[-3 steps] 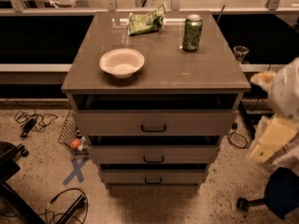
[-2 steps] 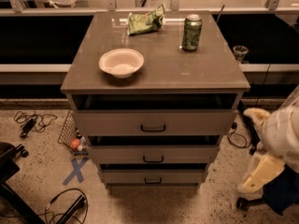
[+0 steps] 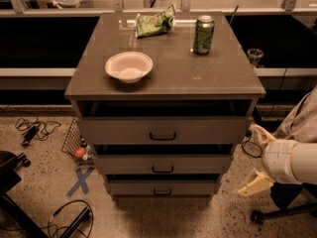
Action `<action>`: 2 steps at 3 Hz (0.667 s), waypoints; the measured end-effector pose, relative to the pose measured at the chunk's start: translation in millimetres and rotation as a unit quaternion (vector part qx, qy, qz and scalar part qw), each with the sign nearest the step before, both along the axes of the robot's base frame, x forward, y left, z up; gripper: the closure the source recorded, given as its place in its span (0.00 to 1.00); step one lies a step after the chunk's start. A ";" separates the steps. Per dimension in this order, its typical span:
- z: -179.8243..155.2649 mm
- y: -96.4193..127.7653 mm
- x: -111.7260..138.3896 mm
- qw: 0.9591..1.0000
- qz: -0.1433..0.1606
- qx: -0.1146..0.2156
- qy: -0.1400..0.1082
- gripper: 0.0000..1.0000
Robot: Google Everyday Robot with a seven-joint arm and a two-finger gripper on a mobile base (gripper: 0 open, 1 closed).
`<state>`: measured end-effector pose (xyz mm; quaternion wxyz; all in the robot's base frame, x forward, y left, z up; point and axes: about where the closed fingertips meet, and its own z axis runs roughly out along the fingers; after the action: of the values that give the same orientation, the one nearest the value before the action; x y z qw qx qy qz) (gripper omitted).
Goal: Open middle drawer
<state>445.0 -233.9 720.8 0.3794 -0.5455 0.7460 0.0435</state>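
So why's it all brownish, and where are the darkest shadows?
Camera view: dim warm light tints everything; the darkest shadows fill the gaps above the middle drawer and under the cabinet top; the hand, low right, looks pale.

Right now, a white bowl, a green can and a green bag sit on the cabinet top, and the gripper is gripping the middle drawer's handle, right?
Not quite: in the camera view the gripper sits low, right of the cabinet, apart from the middle drawer and its handle. The white bowl, green can and green bag are on the cabinet top.
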 end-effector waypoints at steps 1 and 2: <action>5.2 -4.6 7.4 1.000 -0.012 -0.009 -0.012 0.00; -9.7 6.8 0.3 1.000 -0.006 -0.027 0.003 0.00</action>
<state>445.3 -227.1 711.1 0.3628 -0.5511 0.7511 0.0226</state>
